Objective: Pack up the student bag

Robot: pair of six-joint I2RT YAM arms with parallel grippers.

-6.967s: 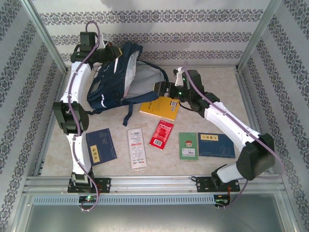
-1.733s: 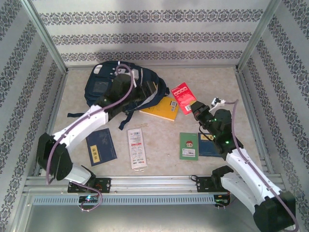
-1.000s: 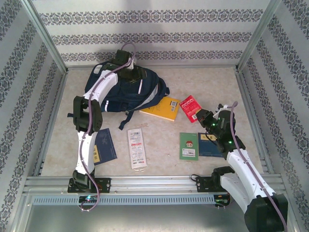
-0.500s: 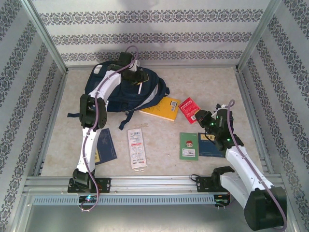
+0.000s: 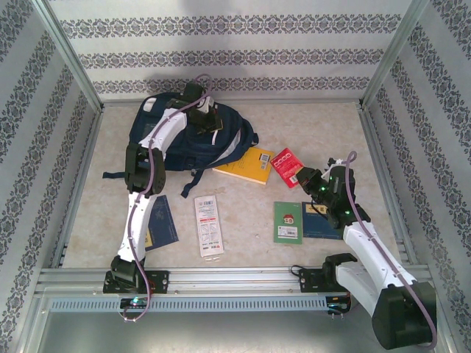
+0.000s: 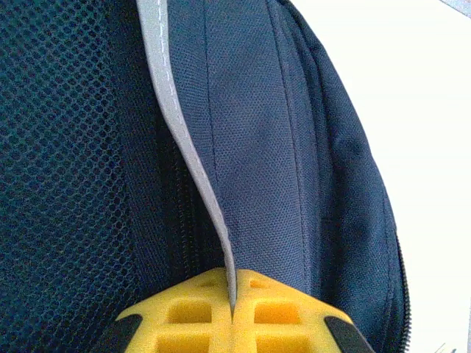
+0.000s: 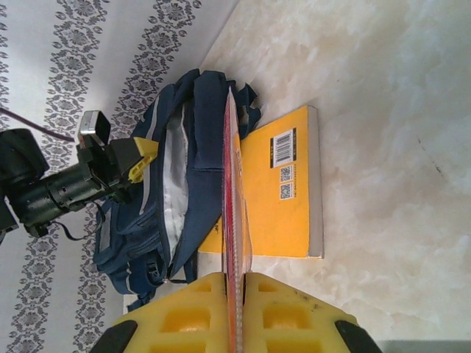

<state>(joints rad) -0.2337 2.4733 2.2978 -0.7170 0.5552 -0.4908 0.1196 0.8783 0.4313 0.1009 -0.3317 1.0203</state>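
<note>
The student bag [image 5: 180, 143], navy with grey trim, lies at the back left of the table, its light lining showing in the right wrist view [image 7: 175, 165]. My left gripper [image 5: 212, 123] sits on the bag's upper right part. Its yellow fingers [image 6: 184, 312] are shut on a grey-edged flap of the student bag [image 6: 176, 110], with navy fabric and mesh on either side. My right gripper [image 5: 303, 176] hovers right of the bag, shut on a flat red packet [image 5: 287, 165]. That red packet [image 7: 232, 184] stands edge-on between the fingers [image 7: 287, 316], pointing toward the bag's opening.
A yellow book [image 5: 246, 163] lies just right of the bag, between it and the red packet. Nearer the front lie a navy booklet [image 5: 158, 220], a white packet [image 5: 208, 224], a green booklet [image 5: 288, 221] and another navy booklet [image 5: 324, 220]. Patterned walls enclose the table.
My left gripper has closed on the bag's grey-edged flap over the last second. The right gripper, still holding the red packet, has shifted slightly left.
</note>
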